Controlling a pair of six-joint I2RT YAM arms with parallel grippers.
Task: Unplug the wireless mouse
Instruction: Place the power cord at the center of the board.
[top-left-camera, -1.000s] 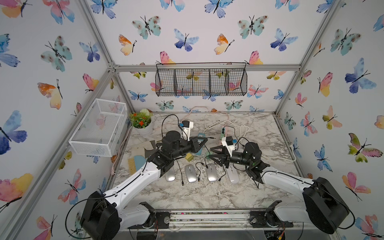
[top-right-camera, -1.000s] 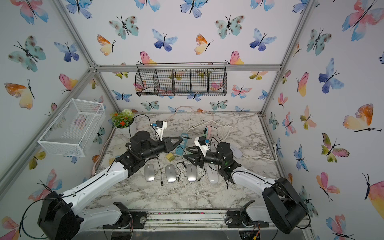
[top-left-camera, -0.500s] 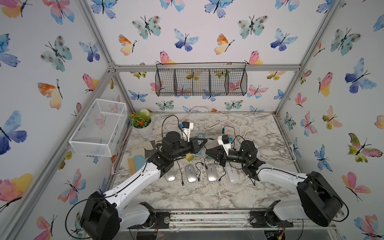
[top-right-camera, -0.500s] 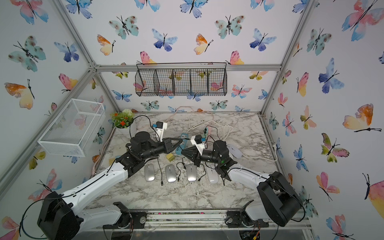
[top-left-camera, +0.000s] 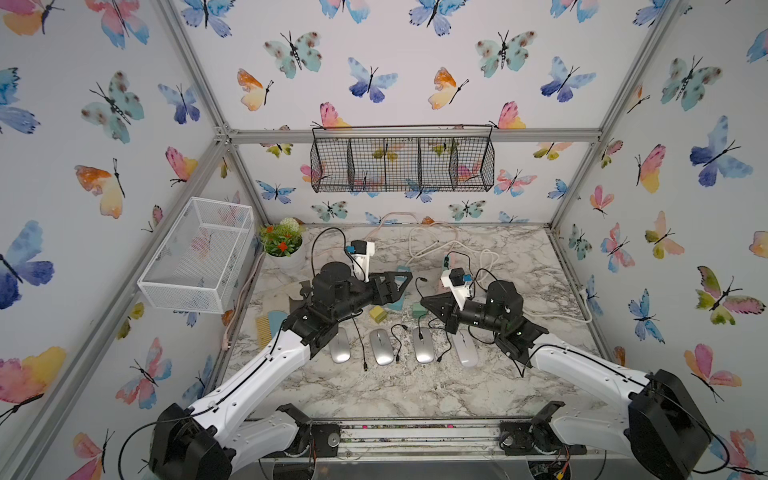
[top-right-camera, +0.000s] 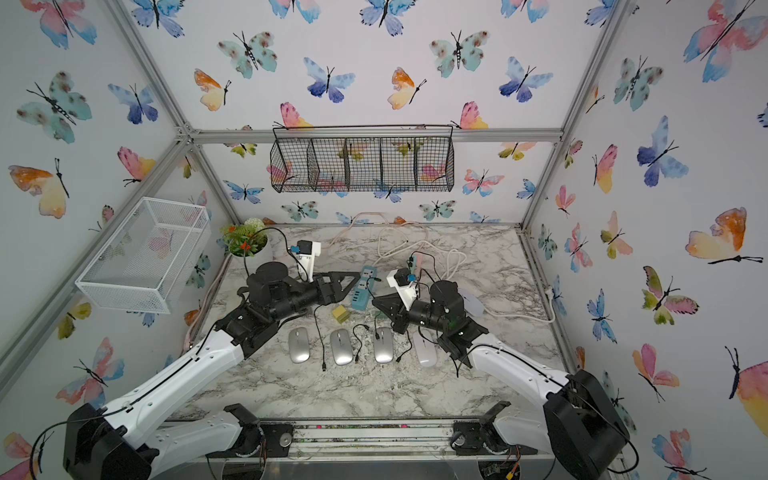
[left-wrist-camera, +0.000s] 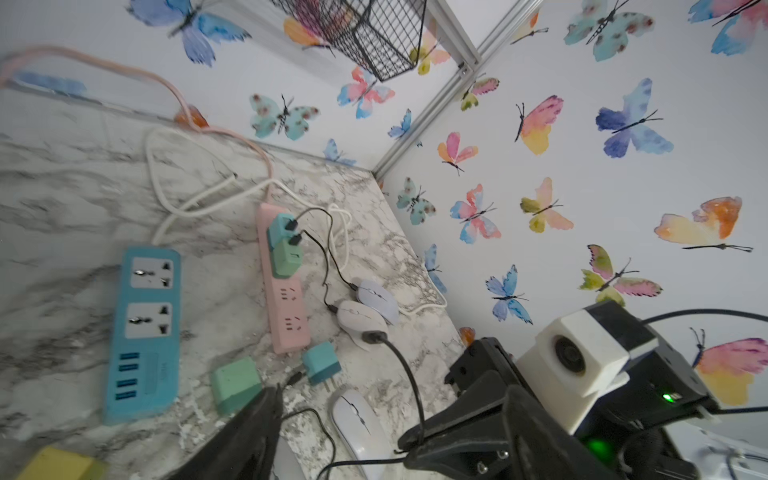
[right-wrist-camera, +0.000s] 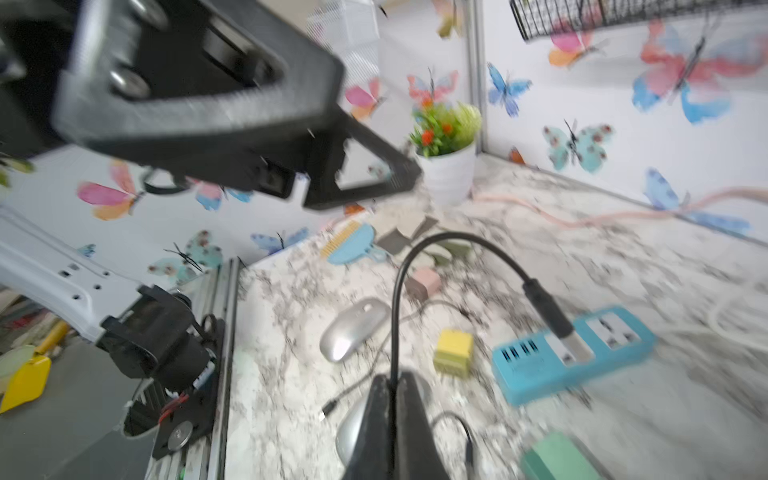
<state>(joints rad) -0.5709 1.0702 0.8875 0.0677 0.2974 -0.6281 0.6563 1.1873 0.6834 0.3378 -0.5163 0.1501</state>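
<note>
Nearest on the marble table lies a row of four mice: from the left, a first silver mouse, a second silver mouse, a third silver mouse and a white mouse, with loose black leads looped among them. Just beyond the row the right gripper points left, its fingers pressed together on a black cable. The cable arcs up out of the pinch, and its USB plug hangs in the air above the blue power strip, clear of the sockets. Which mouse this cable runs to I cannot tell. Facing it from the left, the left gripper hovers with its fingers spread and nothing between them. A yellow cube and a green cube sit on the table between the two grippers. Farther right, the pink power strip carries a teal charger and a green charger. Black leads run from these to a pair of pale mice lying side by side. At the far left stands a potted plant.
</note>
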